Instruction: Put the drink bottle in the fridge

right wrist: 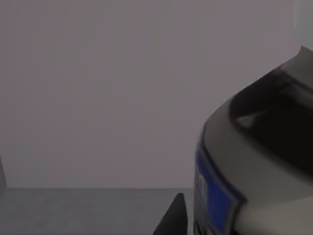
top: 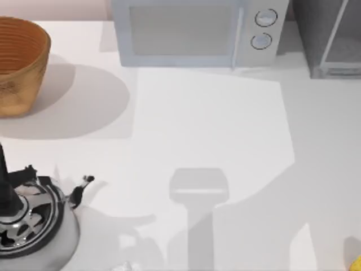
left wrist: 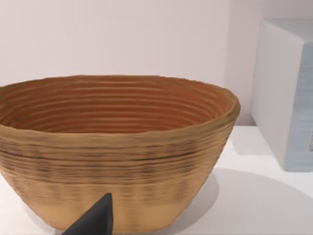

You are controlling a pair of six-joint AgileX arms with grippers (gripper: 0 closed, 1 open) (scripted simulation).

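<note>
Fingers are giving little away: one dark right fingertip (right wrist: 172, 218) is sitting just beside the drink bottle (right wrist: 254, 166), and whether it is clamping cannot be told. The same goes for the left fingertip (left wrist: 95, 220), which is idling before the basket (left wrist: 117, 147). The fridge (top: 327, 34) is standing at the table's far right corner. The bottle is looming close to the right wrist camera, facing a plain grey wall. Small, stiff and smooth, it is likely light but slippery; gripping around the label band looks safest.
</note>
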